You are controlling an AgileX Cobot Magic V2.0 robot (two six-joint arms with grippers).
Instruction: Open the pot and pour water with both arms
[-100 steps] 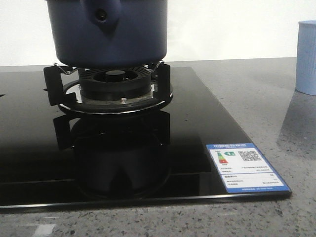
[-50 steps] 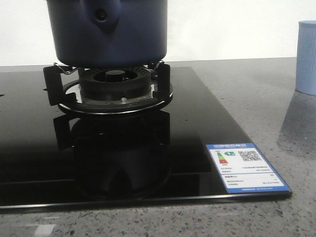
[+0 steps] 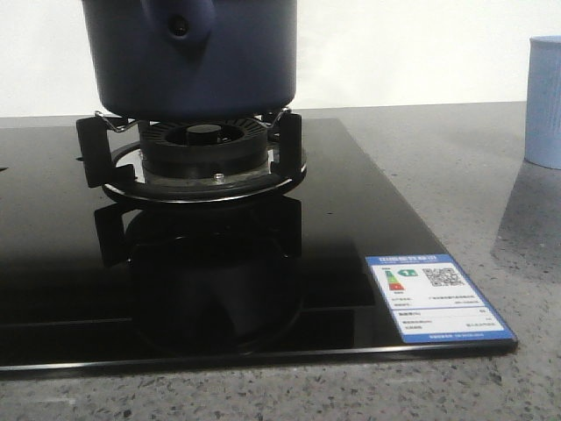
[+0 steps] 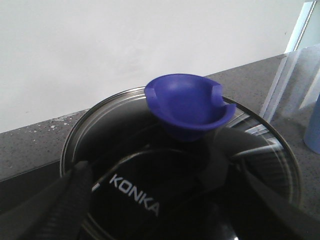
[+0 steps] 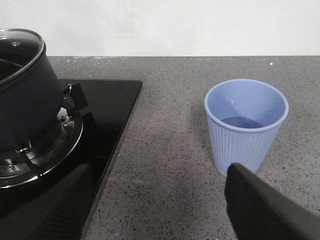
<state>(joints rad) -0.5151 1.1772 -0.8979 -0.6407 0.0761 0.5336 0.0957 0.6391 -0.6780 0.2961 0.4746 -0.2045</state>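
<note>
the pot fills the upper left of the front frame, dark navy and matte, sitting on the burner's metal supports on the black glass cooktop; its handle mount with the small round hole faces the camera. in the right wrist view the same pot sits at the left edge with its glass lid on.

the left tool hangs over the lid in its own wrist view — its two dark fingers are spread wide, one at the lower left and one at the lower right of the frame, on either side of the blue knob. they hold nothing, and i cannot tell whether either one touches the glass. "konka" is printed on the lid between them.

of the right tool both dark fingers show, spread apart, one in the lower left and one in the lower right of its wrist view, the latter in front of the pale blue ribbed cup. the cup stands upright on the grey speckled counter, well apart from the cooktop. an energy label is stuck near the cooktop's lower right corner in the front view.
</note>
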